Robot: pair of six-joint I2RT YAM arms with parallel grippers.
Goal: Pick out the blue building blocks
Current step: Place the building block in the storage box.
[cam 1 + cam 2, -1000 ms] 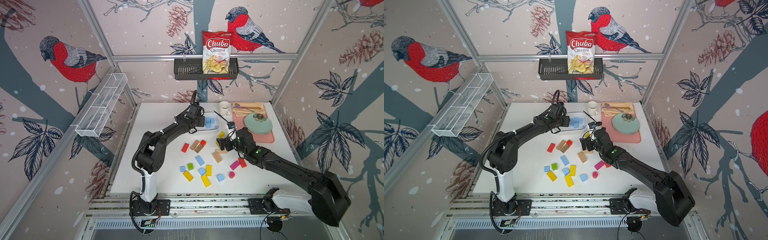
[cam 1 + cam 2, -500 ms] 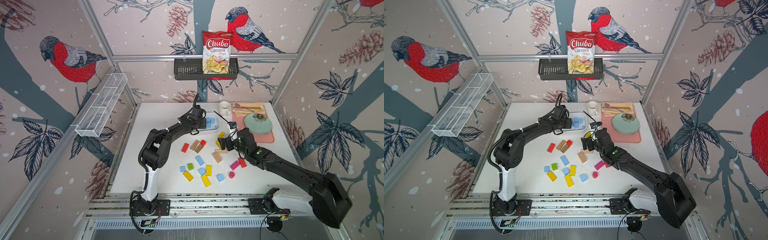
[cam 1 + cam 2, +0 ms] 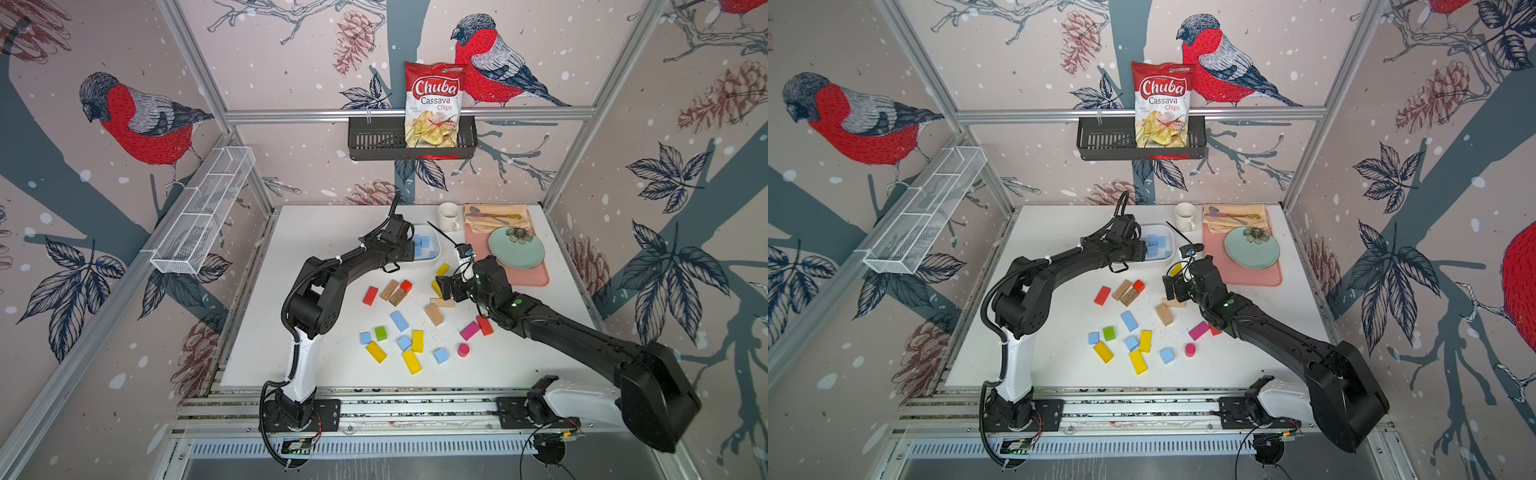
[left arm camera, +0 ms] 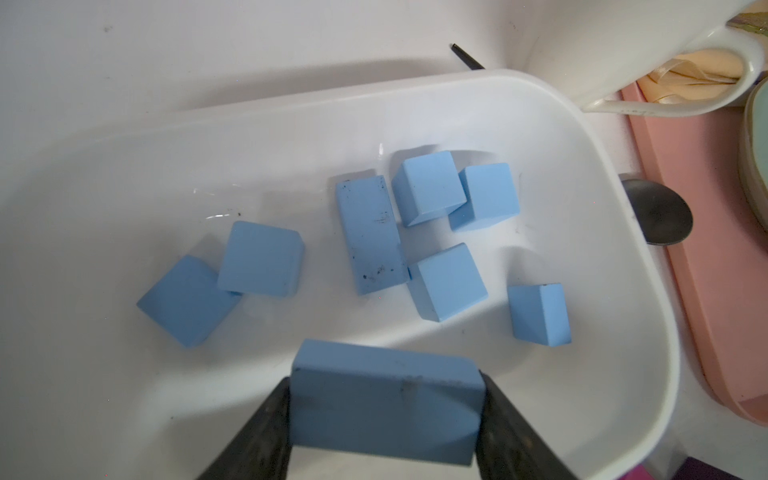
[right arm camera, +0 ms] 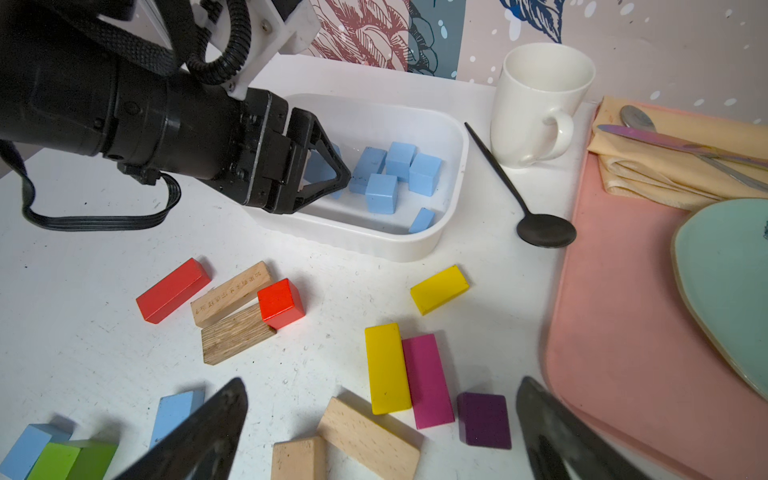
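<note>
My left gripper [image 4: 384,395] is shut on a light blue bar [image 4: 384,415], one finger on each end, and holds it just above the white bin [image 4: 623,291]. Several blue blocks [image 4: 428,187] lie in that bin [image 3: 432,261], which both top views show at the table's back middle. Several more blue blocks [image 3: 399,321] lie loose among the coloured ones at the front [image 3: 1129,321]. My right gripper [image 5: 382,388] hangs open over a yellow bar [image 5: 386,365], a pink bar and a tan block, with nothing between its fingers. A top view shows it [image 3: 442,286] right of the bin.
A white mug [image 3: 449,216] and a black spoon [image 5: 540,232] lie right of the bin. A pink tray [image 3: 528,278] at the back right carries a teal plate [image 3: 515,248] and a napkin with cutlery. Red, yellow, green, pink, purple and tan blocks are scattered mid-table.
My left gripper has moved a little lower, over the bin, with the blue bar still in it. The right arm has hardly moved.
</note>
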